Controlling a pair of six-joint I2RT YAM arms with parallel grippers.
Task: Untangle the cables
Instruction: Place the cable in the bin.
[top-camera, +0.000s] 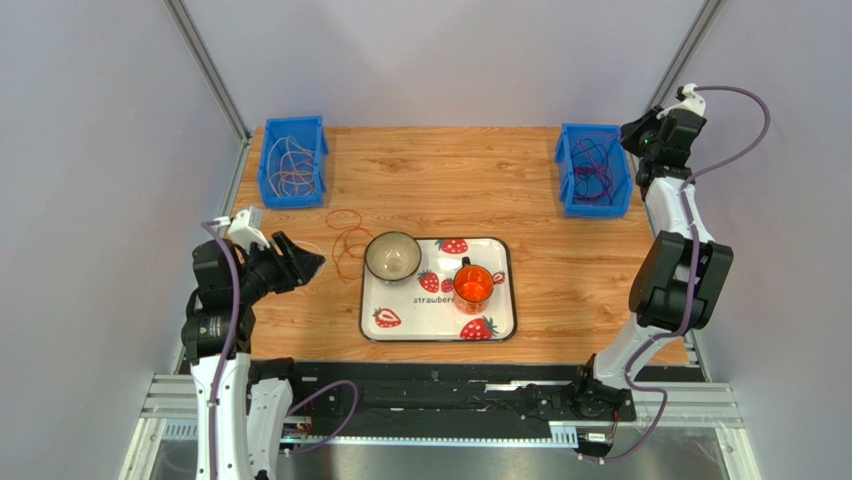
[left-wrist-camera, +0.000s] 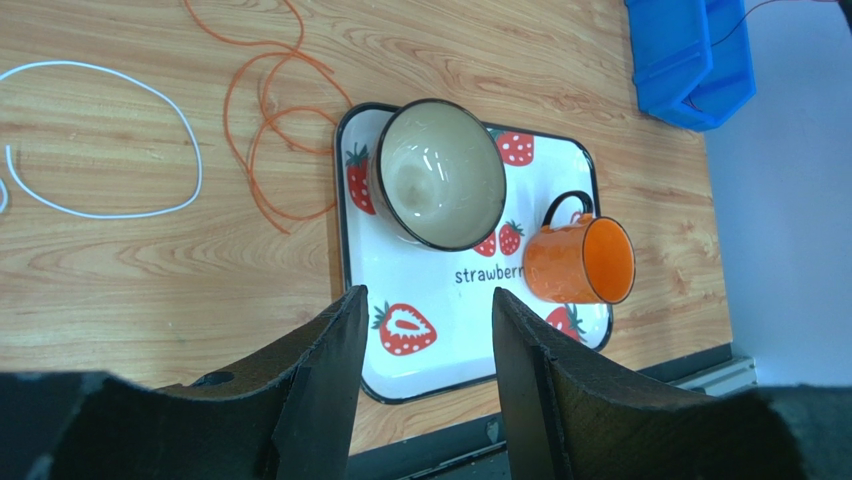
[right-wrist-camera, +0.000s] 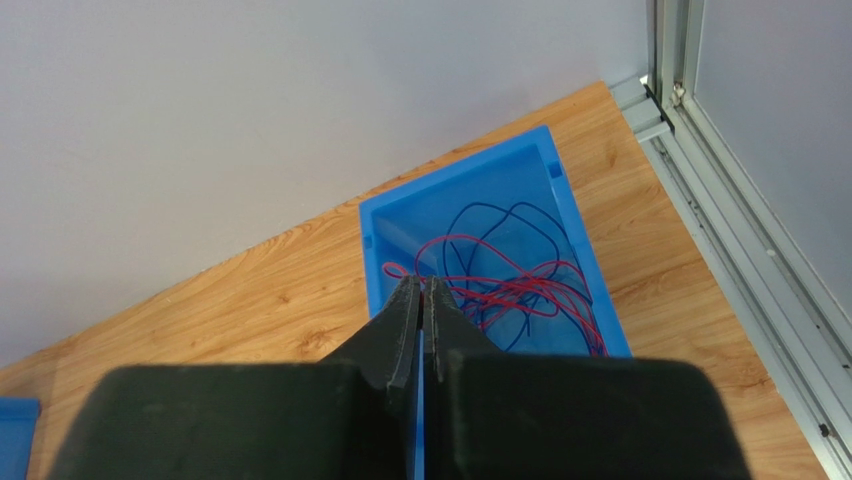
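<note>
Thin orange cables (top-camera: 347, 240) lie in loose loops on the wood, left of the tray; the left wrist view shows them (left-wrist-camera: 300, 57) beside a separate white cable loop (left-wrist-camera: 199, 170). My left gripper (top-camera: 312, 263) (left-wrist-camera: 425, 300) hovers open near these, nothing between its fingers. More cables, white, yellow and orange, fill the back-left blue bin (top-camera: 293, 160). Red cables (right-wrist-camera: 520, 290) and dark blue cables (right-wrist-camera: 500, 215) lie tangled in the back-right blue bin (top-camera: 594, 170) (right-wrist-camera: 560, 200). My right gripper (top-camera: 636, 150) (right-wrist-camera: 422, 285) is shut above that bin; a red strand passes right at its tips, and whether it is pinched does not show.
A white strawberry tray (top-camera: 400, 320) (left-wrist-camera: 440, 260) sits mid-table, carrying a beige bowl (top-camera: 392, 257) (left-wrist-camera: 440, 175) and an orange mug (top-camera: 473, 285) (left-wrist-camera: 580, 262). Metal frame posts and grey walls close in the table at the back and sides.
</note>
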